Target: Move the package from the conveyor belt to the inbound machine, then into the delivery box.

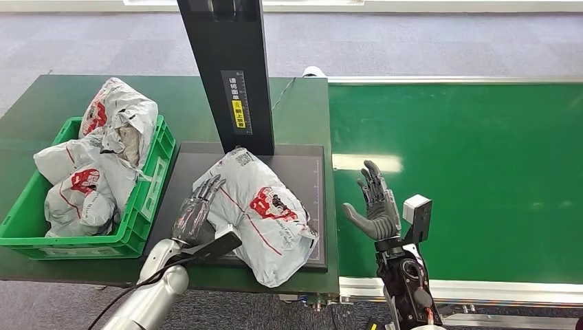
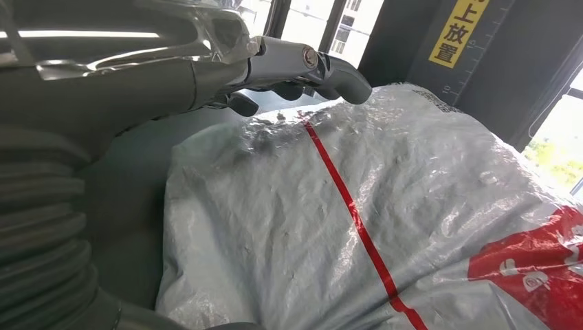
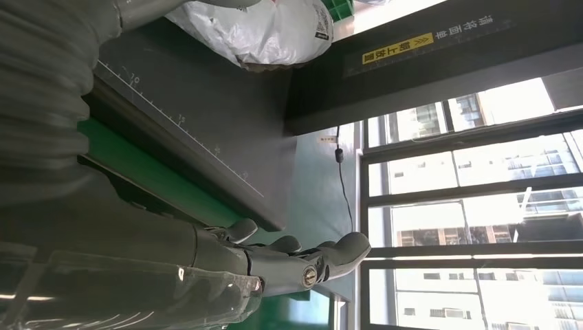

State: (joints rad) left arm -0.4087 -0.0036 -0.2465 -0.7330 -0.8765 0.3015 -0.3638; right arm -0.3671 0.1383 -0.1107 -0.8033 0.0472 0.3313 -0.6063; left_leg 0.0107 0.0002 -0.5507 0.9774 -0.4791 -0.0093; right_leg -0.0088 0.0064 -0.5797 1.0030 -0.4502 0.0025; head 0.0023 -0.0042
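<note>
You had the left hand [image 1: 196,212], fingers extended and gripping nothing, flat against the package [image 1: 265,213] on the inbound machine [image 1: 309,165], apparently to grasp it for the delivery box [image 1: 148,199] on the left, while the right hand [image 1: 375,203] hovered spread and empty.

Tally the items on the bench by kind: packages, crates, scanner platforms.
Grey packages: 4. One lies on the platform, three are in the crate: top, middle, bottom.
Green crates: 1.
Black scanner platforms: 1.
Total: 6.
</note>
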